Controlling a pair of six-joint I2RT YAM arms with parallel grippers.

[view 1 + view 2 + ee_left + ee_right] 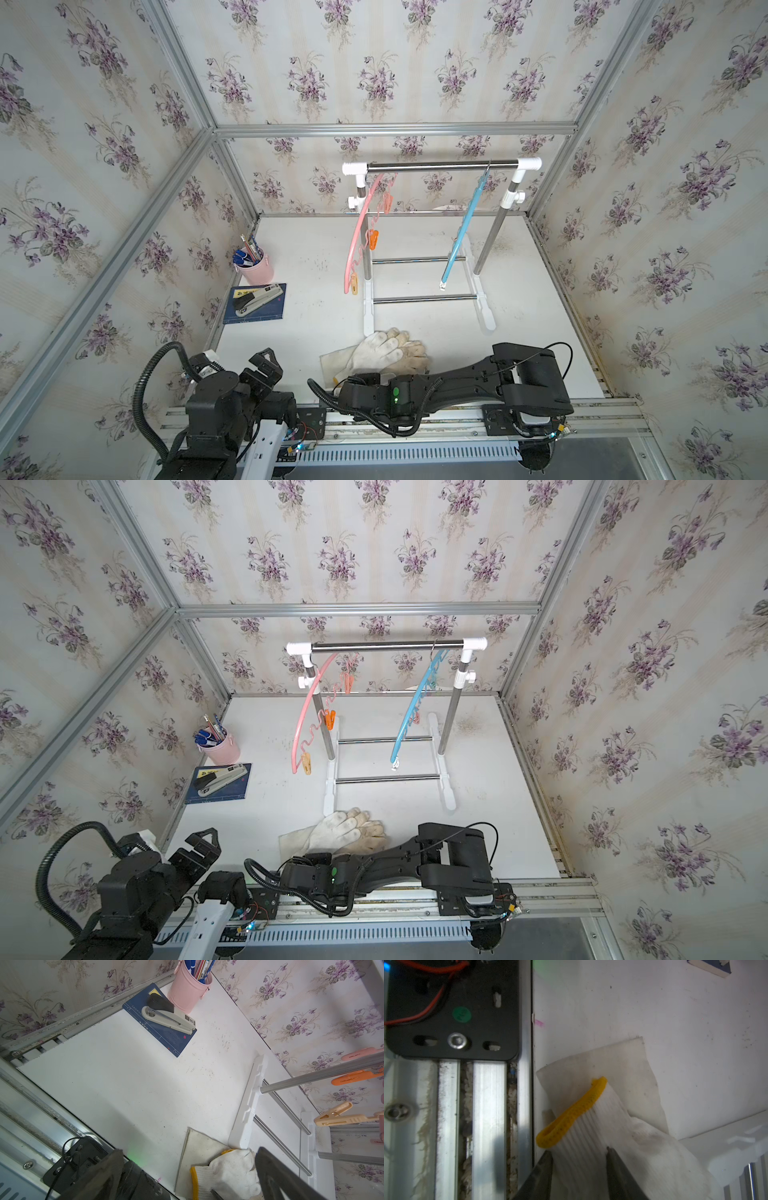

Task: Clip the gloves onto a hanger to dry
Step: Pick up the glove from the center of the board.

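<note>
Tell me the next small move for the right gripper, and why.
Probably close the right gripper on the white knitted glove at its cuff: its fingers flank the ribbed cuff behind the yellow edge, the fabric looks unpinched, and the glove lies on a canvas glove, not yet lifted.

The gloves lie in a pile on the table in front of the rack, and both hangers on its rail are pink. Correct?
Not quite. The gloves do lie on the table in front of the rack, but only one is a pink hanger; the other is a blue hanger, as both top views show.
</note>
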